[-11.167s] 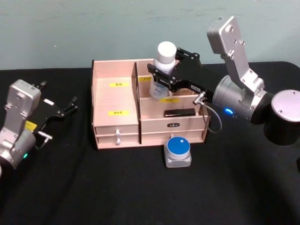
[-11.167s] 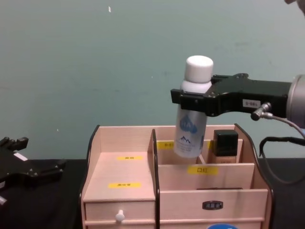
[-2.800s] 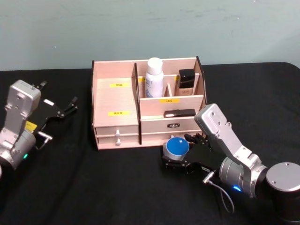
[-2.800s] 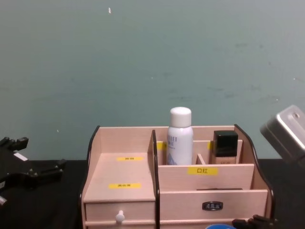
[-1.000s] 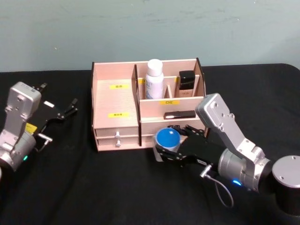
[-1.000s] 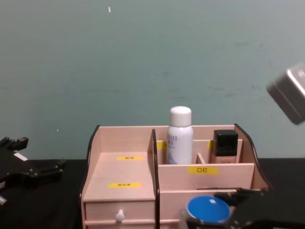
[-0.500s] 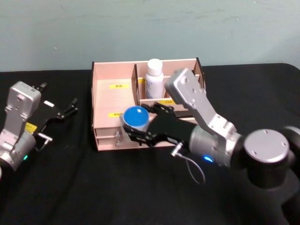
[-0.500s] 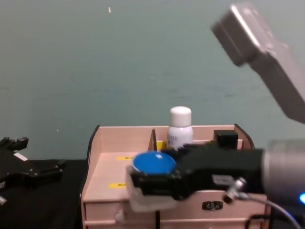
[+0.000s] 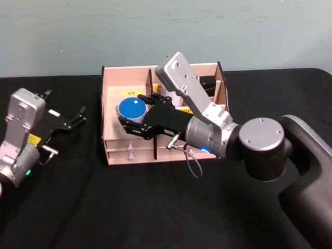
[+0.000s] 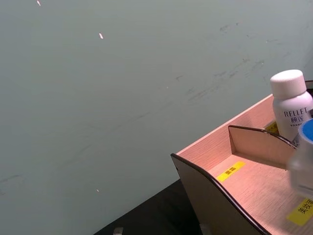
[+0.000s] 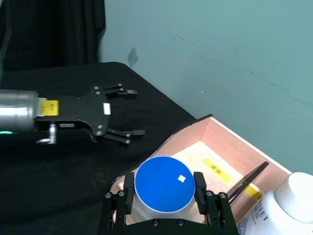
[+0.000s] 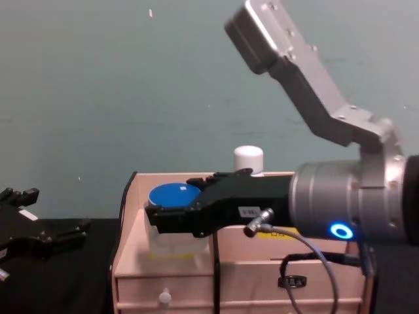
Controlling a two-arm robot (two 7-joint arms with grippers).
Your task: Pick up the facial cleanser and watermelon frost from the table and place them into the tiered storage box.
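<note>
My right gripper (image 9: 129,117) is shut on the watermelon frost (image 9: 131,109), a squat clear jar with a round blue lid. It holds the jar just above the left stepped compartment of the tiered storage box (image 9: 116,144), a pale wooden organiser with yellow labels. In the right wrist view the blue lid (image 11: 164,182) sits between the two black fingers (image 11: 128,193). The facial cleanser (image 12: 249,159) stands upright in a back compartment, its white cap showing behind my right arm. My left gripper (image 9: 78,117) is held open above the black table to the left.
A black-capped bottle (image 9: 208,81) stands in the back right compartment. Two small drawers (image 12: 163,296) face me at the box's lower left. The black table (image 9: 104,207) stretches in front of the box. A teal wall is behind.
My right gripper has lifted the blue-lidded jar from the table in front of the box and carried it up and to the left, over the left compartment. The left arm has not moved.
</note>
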